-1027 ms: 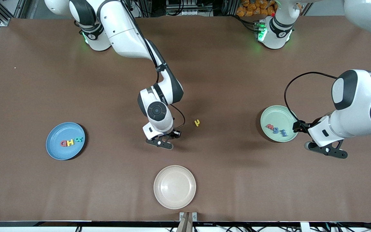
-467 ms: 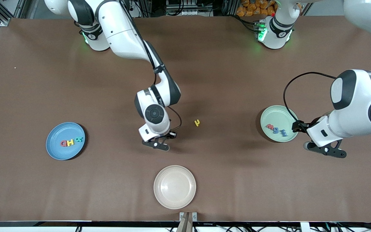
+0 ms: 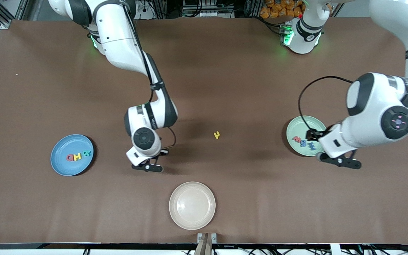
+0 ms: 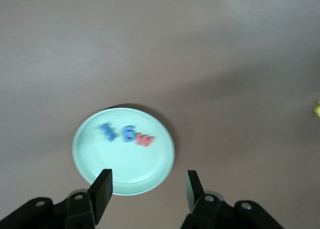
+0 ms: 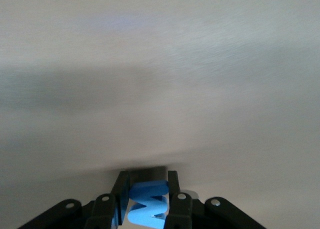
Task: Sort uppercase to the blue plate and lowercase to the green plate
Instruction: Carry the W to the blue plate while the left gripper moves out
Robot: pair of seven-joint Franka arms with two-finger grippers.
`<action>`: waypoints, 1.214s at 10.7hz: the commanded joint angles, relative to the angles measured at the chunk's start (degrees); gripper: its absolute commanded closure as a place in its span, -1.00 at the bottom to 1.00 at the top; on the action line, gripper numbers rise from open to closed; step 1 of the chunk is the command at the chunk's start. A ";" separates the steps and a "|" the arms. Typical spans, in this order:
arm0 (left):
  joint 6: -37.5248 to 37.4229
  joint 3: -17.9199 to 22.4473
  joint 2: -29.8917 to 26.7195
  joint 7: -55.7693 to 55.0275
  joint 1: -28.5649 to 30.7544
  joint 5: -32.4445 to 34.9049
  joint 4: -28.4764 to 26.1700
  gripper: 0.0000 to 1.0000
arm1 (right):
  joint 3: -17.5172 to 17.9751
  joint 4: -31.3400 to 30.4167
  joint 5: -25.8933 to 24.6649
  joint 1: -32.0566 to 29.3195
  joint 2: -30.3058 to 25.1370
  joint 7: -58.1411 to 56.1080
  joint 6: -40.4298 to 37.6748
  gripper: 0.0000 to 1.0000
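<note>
The blue plate (image 3: 62, 167) lies toward the right arm's end and holds a red Q (image 3: 70, 157), a yellow H (image 3: 78, 156) and a teal R (image 3: 87, 153). My right gripper (image 3: 148, 167) hangs over bare table between that plate and the yellow lowercase letter (image 3: 217, 135), shut on the blue M (image 5: 147, 204). The green plate (image 3: 301, 125) holds a red letter (image 3: 296, 139) and two blue ones (image 3: 310, 145). My left gripper (image 3: 340, 162) hovers at the green plate's (image 4: 125, 171) rim, open and holding nothing.
A cream plate (image 3: 192, 205) with nothing on it lies near the front edge, at the table's middle. The yellow letter (image 4: 317, 109) lies alone on the brown cloth between the two arms.
The right arm has carried the blue M toward the blue plate. The left arm has shifted toward the table's middle, and now partly covers the green plate's edge.
</note>
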 commanded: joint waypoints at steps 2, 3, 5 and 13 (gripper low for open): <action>-0.13 -5.42 -0.49 -2.32 0.33 -0.30 -0.72 -0.38 | -5.18 -8.51 -0.24 -0.54 -7.39 -16.83 0.02 1.00; 1.01 -7.52 -0.05 -2.14 0.60 1.18 -0.81 -0.39 | -5.55 -9.39 -0.15 -2.99 -8.70 -22.29 -0.06 1.00; 2.51 -11.66 0.92 -2.40 1.30 4.26 -0.98 -0.38 | -5.64 -11.67 -0.15 -7.04 -10.99 -30.30 -0.15 1.00; 17.34 -20.11 4.08 -2.67 1.39 6.38 -9.75 -0.39 | -10.03 -13.70 -0.23 -17.94 -12.41 -56.25 -1.12 1.00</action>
